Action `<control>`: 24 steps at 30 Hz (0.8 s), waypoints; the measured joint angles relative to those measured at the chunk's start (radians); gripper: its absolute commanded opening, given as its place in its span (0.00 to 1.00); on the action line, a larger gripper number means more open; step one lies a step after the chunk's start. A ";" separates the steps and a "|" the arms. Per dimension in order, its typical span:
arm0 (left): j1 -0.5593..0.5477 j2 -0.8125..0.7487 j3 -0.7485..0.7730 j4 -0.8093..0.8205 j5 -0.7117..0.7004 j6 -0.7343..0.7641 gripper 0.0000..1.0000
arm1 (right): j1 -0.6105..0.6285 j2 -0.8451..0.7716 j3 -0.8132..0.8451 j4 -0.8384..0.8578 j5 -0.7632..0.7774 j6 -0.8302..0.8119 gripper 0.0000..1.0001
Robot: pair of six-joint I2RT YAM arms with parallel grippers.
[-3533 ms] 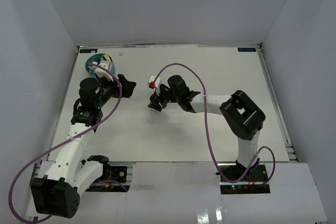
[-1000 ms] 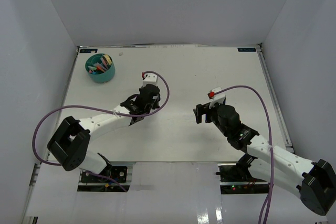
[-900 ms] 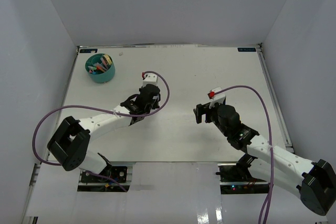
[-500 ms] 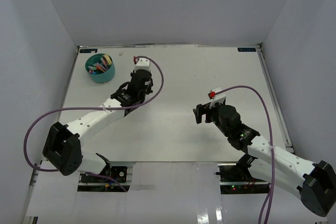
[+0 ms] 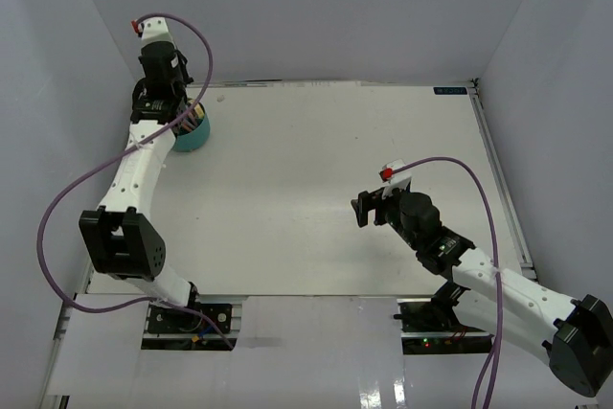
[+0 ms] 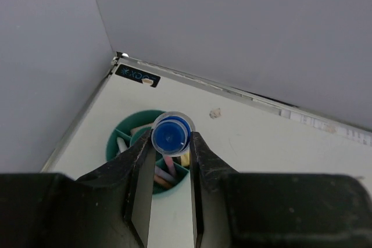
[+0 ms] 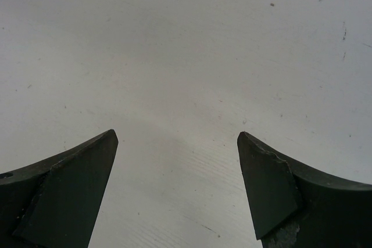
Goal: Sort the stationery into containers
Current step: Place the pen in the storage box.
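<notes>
The white table [image 5: 287,160] carries both arms. The left arm [image 5: 134,174] is stretched nearly straight to the far left corner, its wrist raised against the back wall and tilted down. The right arm [image 5: 479,280] lies low and bent, reaching toward the middle of the table.

The round teal plastic organizer [image 5: 192,138] stands in that far left corner. In the left wrist view its rim [image 6: 123,135] rings divided compartments, where several thin markers [image 6: 164,171] lean, pink and orange among them.

The left gripper [image 5: 174,112] hangs right over the organizer, its two dark fingers [image 6: 138,164] closed narrowly on a small bottle with a blue cap [image 6: 171,135]. The bottle is seen end-on from the cap, with clear plastic around it. It sits above the organizer's middle, though which compartment lies under it is hard to tell from this angle.

The right gripper [image 5: 364,209] hovers above bare table, well apart from the organizer. Its fingers [image 7: 70,181] are spread wide with nothing between them.
</notes>
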 measured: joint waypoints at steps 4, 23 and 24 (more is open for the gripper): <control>0.067 0.114 0.098 -0.011 0.035 0.011 0.13 | -0.004 0.009 -0.001 0.000 -0.005 0.000 0.90; 0.158 0.255 0.104 -0.094 0.141 -0.016 0.11 | -0.006 0.047 -0.001 0.000 -0.014 0.000 0.90; 0.158 0.255 0.103 -0.094 0.143 -0.017 0.10 | -0.006 0.047 -0.001 0.000 -0.014 0.000 0.90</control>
